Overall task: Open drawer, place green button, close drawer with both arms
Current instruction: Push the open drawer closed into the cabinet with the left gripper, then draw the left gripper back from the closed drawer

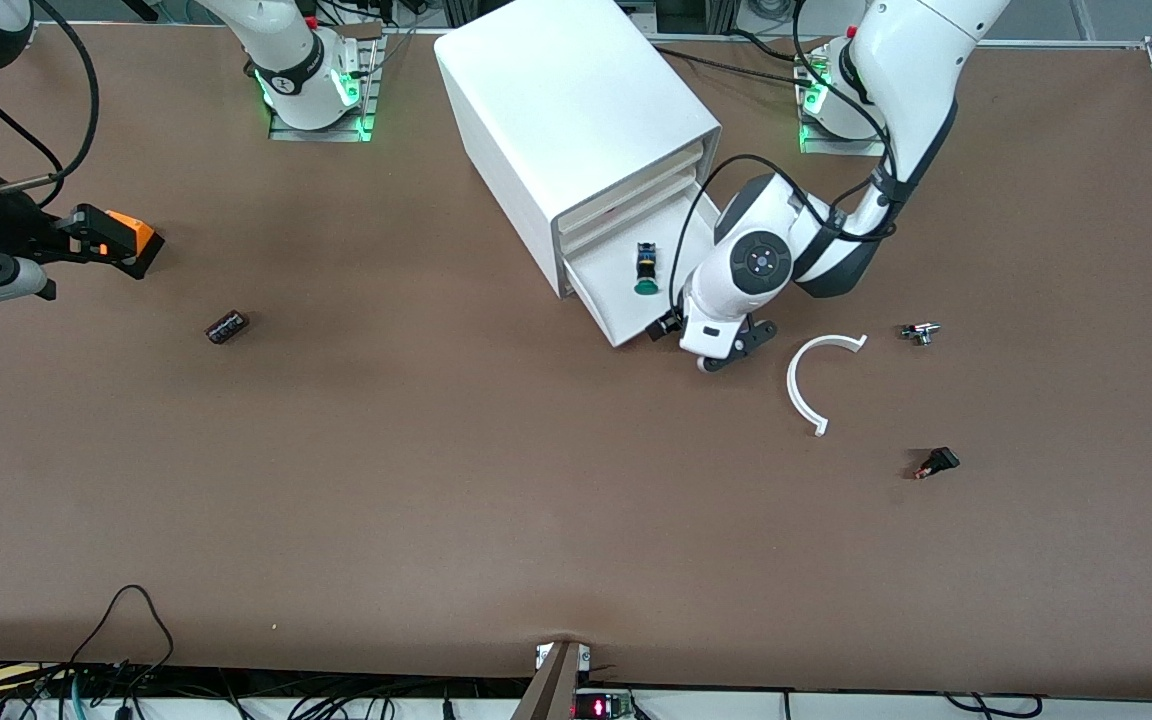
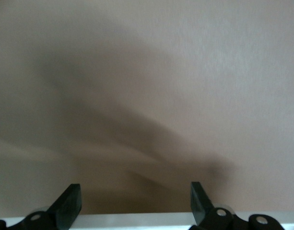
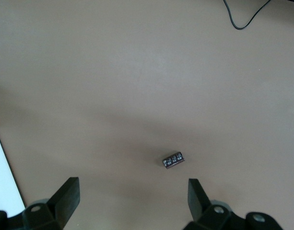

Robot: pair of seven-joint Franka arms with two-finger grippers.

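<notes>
— How are the grippers set?

— The left gripper [image 1: 726,352] is spread, empty, low at the front edge of the pulled-out drawer [image 1: 604,300]. The right gripper [image 3: 132,196] is spread over the table [image 1: 436,480], holding nothing.

— And the button?

— The button [image 1: 646,270] is seen lying in the drawer. The black cylinder [image 3: 173,160] is shown in the right wrist view.
</notes>
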